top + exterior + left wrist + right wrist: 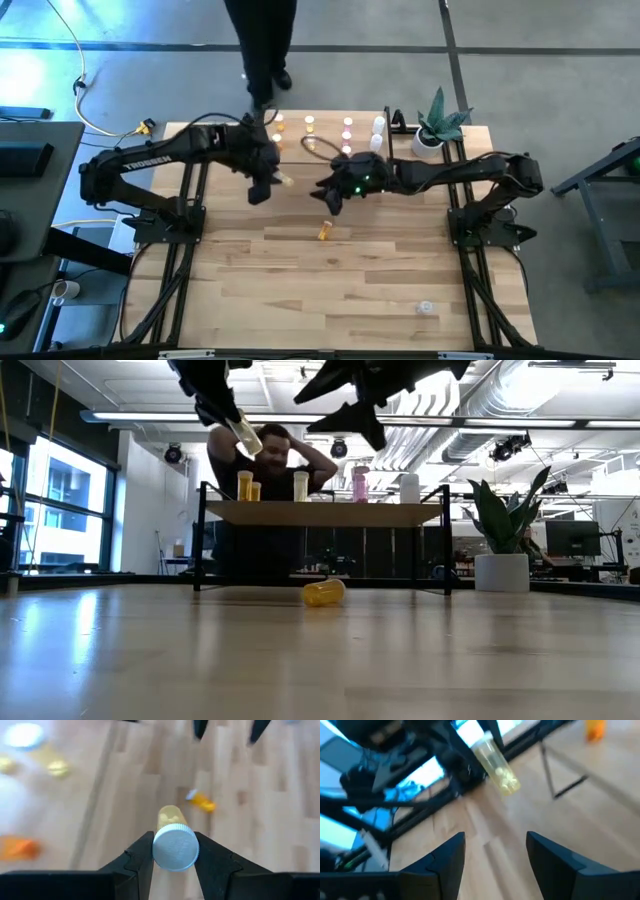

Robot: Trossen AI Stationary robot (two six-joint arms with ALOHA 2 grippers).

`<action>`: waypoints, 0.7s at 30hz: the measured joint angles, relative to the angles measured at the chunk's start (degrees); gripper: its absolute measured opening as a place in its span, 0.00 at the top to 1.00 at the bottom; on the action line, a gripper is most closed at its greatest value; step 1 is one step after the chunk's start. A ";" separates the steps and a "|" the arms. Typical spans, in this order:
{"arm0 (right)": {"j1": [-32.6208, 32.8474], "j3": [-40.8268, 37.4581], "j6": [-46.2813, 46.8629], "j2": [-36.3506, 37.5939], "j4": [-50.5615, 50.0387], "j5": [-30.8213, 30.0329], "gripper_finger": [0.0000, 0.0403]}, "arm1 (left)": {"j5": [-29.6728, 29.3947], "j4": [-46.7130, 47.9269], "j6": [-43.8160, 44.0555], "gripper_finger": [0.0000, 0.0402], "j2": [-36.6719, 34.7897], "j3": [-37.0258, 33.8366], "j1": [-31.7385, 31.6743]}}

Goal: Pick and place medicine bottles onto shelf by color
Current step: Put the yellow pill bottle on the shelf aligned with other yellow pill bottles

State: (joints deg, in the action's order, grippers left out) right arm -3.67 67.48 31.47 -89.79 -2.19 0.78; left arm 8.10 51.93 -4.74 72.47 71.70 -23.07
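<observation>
My left gripper [268,183] is shut on a pale yellow medicine bottle [284,180] with a white cap, high above the table and in front of the shelf [325,513]. My right gripper [495,847] stands open and empty just right of it, also high up. A yellow bottle [324,592] lies on its side on the table below them. On the shelf stand two orange bottles [245,485], two pale yellow ones [300,485], three pink ones [359,483] and two white ones [409,488]. My left gripper pinches the bottle's cap end [175,846] between its two fingers [142,852], one on each side. The fingers slant downward. The bottle's body [499,767] sticks out beyond the fingertips, tilted with its bottom end lowest, clear of table and shelf.
A potted plant [436,125] stands at the table's far right corner beside the shelf. A person [262,50] stands behind the table's far edge. A small white thing [425,307] lies near the front right. The near half of the tabletop [330,290] is bare wood.
</observation>
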 joint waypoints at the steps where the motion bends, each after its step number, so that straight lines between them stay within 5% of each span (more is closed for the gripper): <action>1: -0.51 0.00 -0.39 0.57 0.48 -0.49 0.50 | -0.93 0.74 -0.75 0.71 0.02 0.69 -0.49; 21: -13.78 0.00 -15.68 13.49 1.13 -1.73 0.50 | -10.93 1.82 -6.43 0.71 0.55 15.51 -5.12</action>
State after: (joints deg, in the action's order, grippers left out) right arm -17.45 67.48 15.78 -76.29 -1.06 -0.95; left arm -2.83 53.75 -11.17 73.02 87.21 -28.19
